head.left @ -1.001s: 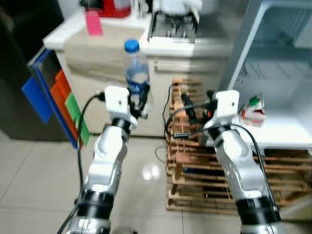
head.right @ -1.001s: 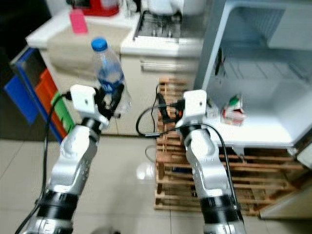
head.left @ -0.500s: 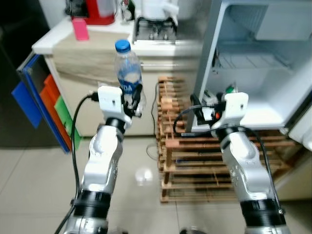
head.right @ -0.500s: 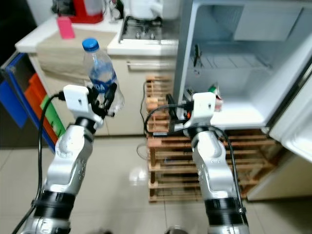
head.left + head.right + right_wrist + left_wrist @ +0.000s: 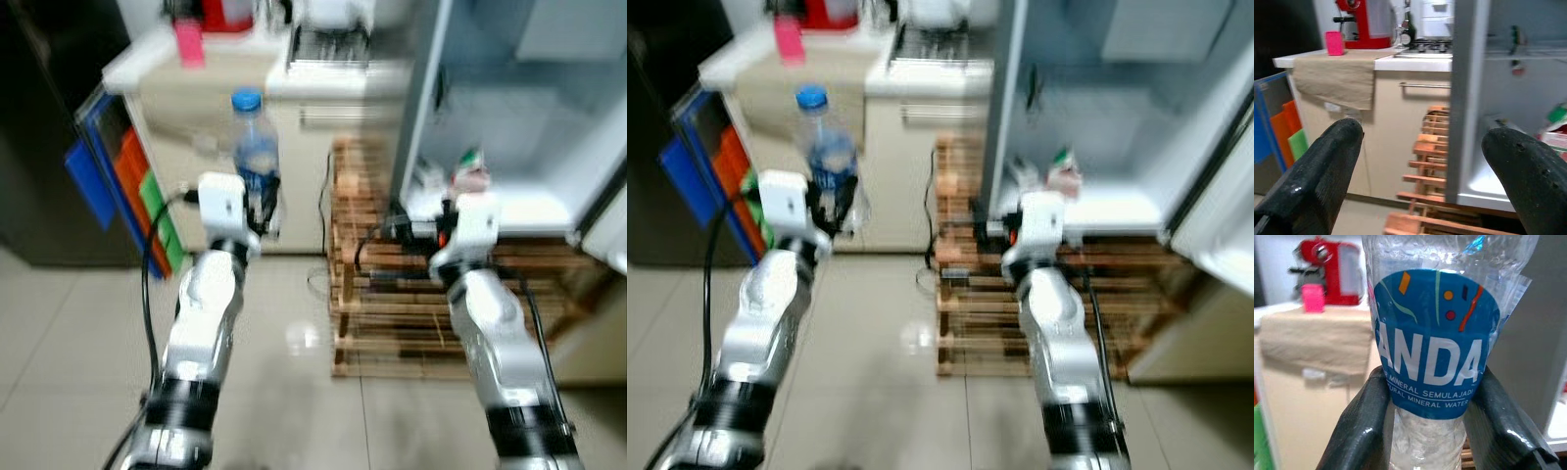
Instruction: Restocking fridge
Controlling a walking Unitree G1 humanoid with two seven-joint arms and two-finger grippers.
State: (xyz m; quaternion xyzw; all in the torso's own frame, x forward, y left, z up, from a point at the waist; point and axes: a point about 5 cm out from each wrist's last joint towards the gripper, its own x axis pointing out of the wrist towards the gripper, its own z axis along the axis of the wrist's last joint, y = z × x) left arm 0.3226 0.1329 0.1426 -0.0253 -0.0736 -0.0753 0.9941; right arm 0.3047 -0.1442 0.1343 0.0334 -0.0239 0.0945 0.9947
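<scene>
A clear water bottle [image 5: 254,147] with a blue cap and blue label [image 5: 1436,346] stands upright in my left gripper [image 5: 263,203], which is shut on its lower body; both black fingers [image 5: 1359,431] press its sides. My right gripper [image 5: 407,228] is open and holds nothing, its fingers [image 5: 1317,169] spread wide in front of the open white fridge [image 5: 423,108]. On the fridge's lower shelf stands a small carton [image 5: 470,172] with red and green on it. The picture is blurred.
A wooden slatted rack [image 5: 392,294] sits under the fridge. To the left is a counter with a beige cloth [image 5: 196,93], a pink cup [image 5: 187,44] and a stove [image 5: 328,44]. Blue, orange and green panels [image 5: 118,186] lean beside it. Tiled floor lies below.
The whole picture has shifted and blurred, so the camera has moved. The bottle stays in my left gripper and the right gripper stays open, but both arms have moved.
</scene>
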